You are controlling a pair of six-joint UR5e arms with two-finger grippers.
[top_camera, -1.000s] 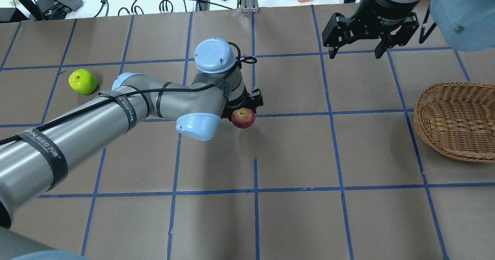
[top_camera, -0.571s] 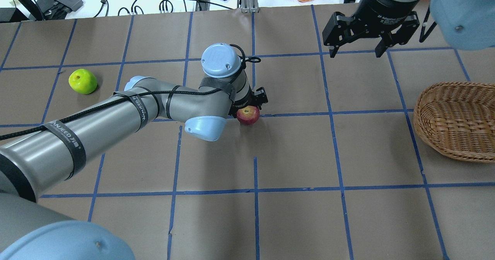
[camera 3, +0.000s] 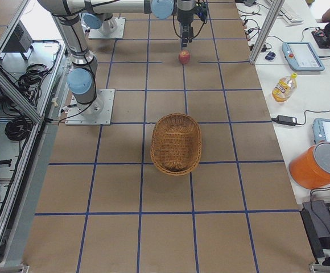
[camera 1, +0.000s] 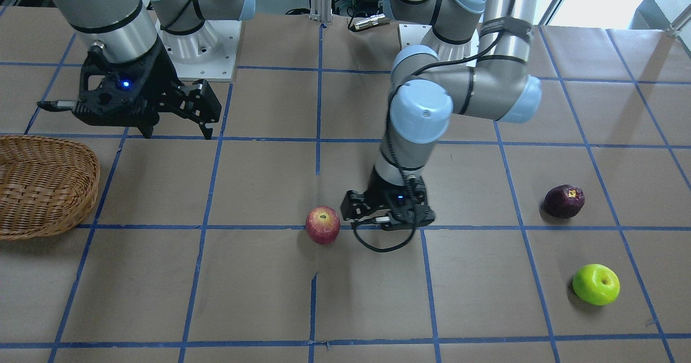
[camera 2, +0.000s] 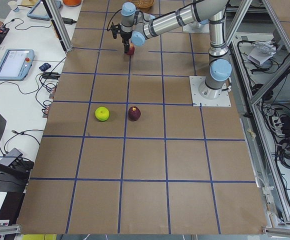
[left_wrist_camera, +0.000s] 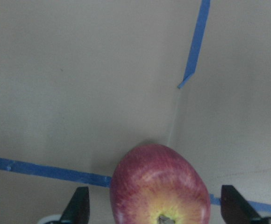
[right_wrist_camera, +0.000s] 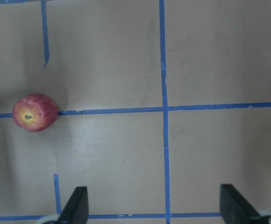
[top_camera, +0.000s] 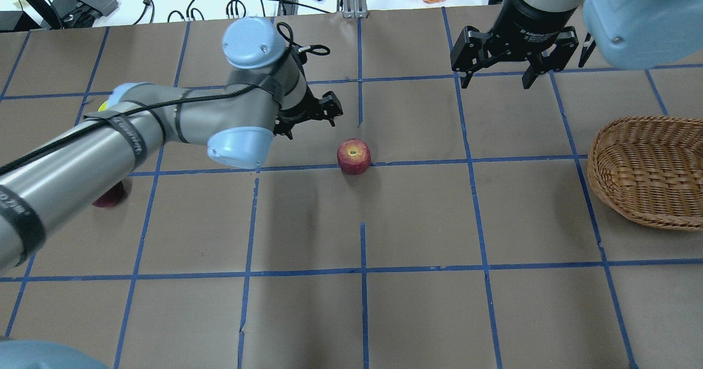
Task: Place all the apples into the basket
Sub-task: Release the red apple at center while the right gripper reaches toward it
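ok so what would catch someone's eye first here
A red apple sits alone mid-table on a blue tape line, with the left tool open right beside it. The wicker basket lies empty at the robot's right edge; the right tool hangs open, apart from it. A green apple and a maroon mangosteen lie close together on the robot's left.

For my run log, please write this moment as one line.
left end effector: open, clear of red apple; right end effector: open; basket: empty; purple mangosteen, green apple: on table
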